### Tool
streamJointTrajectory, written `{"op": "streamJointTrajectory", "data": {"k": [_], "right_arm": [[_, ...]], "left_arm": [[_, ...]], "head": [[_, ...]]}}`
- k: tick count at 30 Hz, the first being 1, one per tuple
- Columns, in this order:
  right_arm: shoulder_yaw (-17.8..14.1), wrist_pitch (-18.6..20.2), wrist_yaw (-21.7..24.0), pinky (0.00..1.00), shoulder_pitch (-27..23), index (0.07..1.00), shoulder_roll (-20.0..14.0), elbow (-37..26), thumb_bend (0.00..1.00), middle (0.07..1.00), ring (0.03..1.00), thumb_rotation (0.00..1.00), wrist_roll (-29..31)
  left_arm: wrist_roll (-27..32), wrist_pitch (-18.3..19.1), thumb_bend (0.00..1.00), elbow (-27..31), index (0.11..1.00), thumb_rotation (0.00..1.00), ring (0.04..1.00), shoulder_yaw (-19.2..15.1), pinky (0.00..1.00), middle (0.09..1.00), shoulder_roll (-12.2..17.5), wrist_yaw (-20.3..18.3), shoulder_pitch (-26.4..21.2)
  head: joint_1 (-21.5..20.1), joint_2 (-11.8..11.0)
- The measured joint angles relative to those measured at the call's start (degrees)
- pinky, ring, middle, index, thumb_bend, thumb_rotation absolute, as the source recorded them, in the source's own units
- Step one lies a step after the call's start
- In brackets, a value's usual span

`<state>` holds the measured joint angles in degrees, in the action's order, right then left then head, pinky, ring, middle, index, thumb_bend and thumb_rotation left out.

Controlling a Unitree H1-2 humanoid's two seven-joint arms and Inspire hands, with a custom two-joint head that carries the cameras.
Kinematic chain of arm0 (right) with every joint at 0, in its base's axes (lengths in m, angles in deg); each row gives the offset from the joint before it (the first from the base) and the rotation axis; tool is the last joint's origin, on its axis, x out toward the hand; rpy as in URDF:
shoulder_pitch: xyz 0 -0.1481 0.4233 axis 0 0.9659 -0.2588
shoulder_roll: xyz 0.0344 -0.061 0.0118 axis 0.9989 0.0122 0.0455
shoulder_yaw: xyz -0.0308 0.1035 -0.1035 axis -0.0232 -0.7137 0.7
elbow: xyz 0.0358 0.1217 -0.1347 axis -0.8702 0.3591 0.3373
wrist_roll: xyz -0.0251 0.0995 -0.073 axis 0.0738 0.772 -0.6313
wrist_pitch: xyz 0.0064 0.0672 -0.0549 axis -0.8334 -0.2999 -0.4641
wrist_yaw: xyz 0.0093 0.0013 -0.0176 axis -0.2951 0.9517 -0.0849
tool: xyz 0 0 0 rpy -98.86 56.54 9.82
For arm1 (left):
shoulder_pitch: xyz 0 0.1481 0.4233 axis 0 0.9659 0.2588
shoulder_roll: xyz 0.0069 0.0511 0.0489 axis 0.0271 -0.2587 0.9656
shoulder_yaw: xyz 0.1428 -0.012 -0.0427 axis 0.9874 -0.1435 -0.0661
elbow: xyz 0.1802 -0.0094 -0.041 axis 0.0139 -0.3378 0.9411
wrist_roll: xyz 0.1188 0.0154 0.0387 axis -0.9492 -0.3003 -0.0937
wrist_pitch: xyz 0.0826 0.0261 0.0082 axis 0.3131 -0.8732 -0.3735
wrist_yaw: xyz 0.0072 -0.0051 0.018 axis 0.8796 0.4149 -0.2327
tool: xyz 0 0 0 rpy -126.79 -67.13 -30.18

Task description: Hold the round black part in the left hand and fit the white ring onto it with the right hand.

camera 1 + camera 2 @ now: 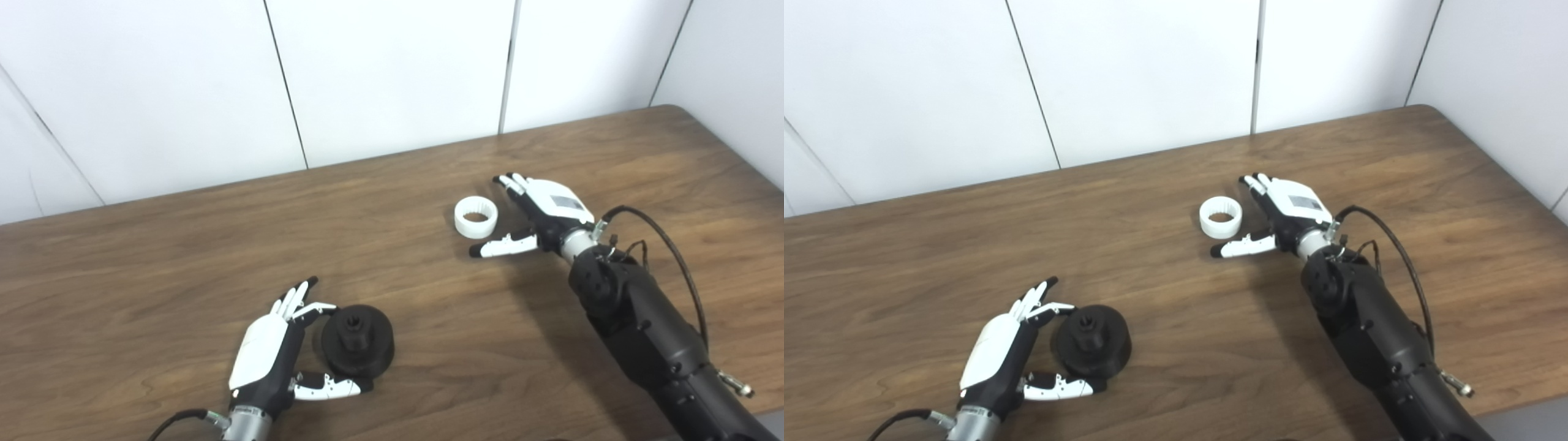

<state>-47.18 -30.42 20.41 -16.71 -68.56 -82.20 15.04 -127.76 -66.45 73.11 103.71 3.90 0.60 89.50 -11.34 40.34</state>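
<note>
We see both arms cut off by the bottom edge, the left one almost entirely, so only its wrist and a bit of cable show. The left hand (266, 349) lies low at the near left of the wooden counter (184, 245), its fingers spread and its thumb stretched along the near side of the round black part (358, 340); whether the thumb or fingertips actually touch the part we cannot tell, and it is not gripped. The round black part sits flat on the counter just beside that hand, its axis upright, a raised hub with a dark bore pointing up from the middle of its wider disc; the inside of the bore is too dark to make out. Well apart from it, toward the far right, the white ring (476, 216) rests on the counter with its opening facing up, and small ridges show along its inner wall. The right hand (542, 214) is just beside the ring on its right, spread wide, fingers reaching past the ring's far side and thumb below it, holding nothing. A grey rectangular label sits on the back of the right hand, but any writing on it is too small to read.
</note>
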Motion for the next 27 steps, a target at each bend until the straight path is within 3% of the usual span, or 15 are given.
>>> {"op": "streamJointTrajectory", "data": {"k": [6,23,27], "right_arm": [[1.14,0.40,0.16,0.97,-0.24,0.944,0.04,0.77,1.00,1.000,1.000,0.66,-0.24],[2.06,-0.55,-8.05,0.97,-1.69,0.845,2.42,6.54,0.96,1.000,1.000,0.60,0.39],[1.82,-1.77,-12.09,0.96,-1.76,0.752,3.39,8.06,0.85,0.970,0.993,0.47,1.62]], "left_arm": [[-0.02,-0.02,0.97,0.01,0.650,0.33,1.000,-0.01,1.00,1.000,0.02,0.04,0.02],[-0.34,0.07,0.96,0.32,0.652,0.35,1.000,0.03,1.00,1.000,0.01,-0.19,0.17],[-0.49,0.11,0.96,0.34,0.651,0.35,1.000,0.01,1.00,1.000,-0.01,-0.21,0.17]], "head": [[0.26,0.00],[1.93,0.44],[2.20,0.53]]}}
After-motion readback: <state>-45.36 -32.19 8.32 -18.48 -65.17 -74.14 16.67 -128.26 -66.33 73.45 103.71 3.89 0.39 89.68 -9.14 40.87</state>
